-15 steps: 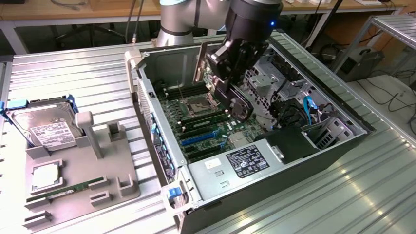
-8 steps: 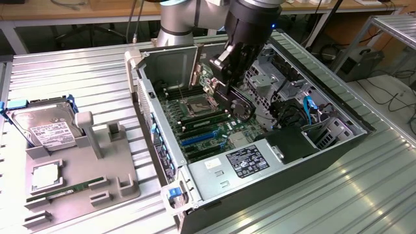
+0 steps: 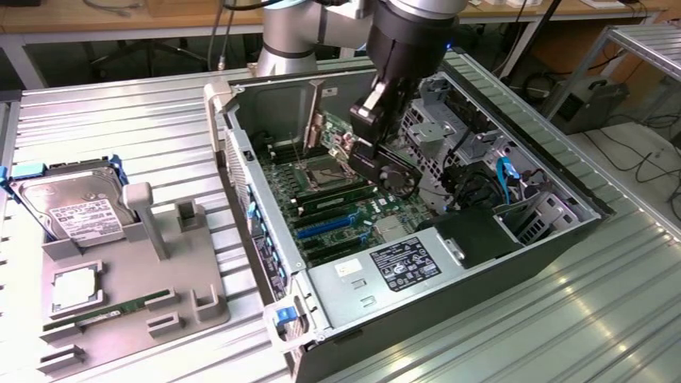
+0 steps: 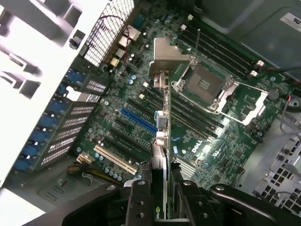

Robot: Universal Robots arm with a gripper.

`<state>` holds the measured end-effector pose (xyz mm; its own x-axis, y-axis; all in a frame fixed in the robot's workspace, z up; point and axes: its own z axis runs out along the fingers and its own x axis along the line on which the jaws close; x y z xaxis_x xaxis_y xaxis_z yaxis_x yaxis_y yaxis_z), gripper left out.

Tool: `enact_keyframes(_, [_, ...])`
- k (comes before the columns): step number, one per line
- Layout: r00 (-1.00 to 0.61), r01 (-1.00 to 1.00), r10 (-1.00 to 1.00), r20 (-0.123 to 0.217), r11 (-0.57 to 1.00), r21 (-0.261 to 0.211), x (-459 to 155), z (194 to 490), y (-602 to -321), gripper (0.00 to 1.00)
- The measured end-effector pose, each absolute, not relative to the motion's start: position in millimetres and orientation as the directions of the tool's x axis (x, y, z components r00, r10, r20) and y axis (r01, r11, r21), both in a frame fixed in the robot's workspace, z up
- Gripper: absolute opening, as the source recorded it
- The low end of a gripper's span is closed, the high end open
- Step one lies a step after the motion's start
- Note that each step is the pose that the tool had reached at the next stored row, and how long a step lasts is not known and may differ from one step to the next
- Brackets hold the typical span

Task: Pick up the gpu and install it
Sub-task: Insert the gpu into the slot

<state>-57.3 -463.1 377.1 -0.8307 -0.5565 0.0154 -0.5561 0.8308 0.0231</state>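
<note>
- We see the gpu standing on its long edge between the fingers of the gripper. Its silver bracket is at the end far from the gripper, toward the rear wall of the case.
- We judge that it is held on edge so that its lower edge can go down into a slot of the board under the gripper. A card lying flat could not enter.
- The case lies on its side with the open side up, which lets the gripper reach the board from above.
- The jaws are partly closed and pinch the gpu by its two flat faces, one finger on each side.
- The gpu is over the slots. We cannot tell whether its edge touches one.
- The hard drive and the memory stick rest on a gray tray, outside the case and well apart from the gripper.
</note>
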Motion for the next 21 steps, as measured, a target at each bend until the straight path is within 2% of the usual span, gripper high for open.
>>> enact_keyframes(21, [-0.533, -0.846, -0.846, 0.014, 0.533, 0.022, -57, 361, -463, 0.26])
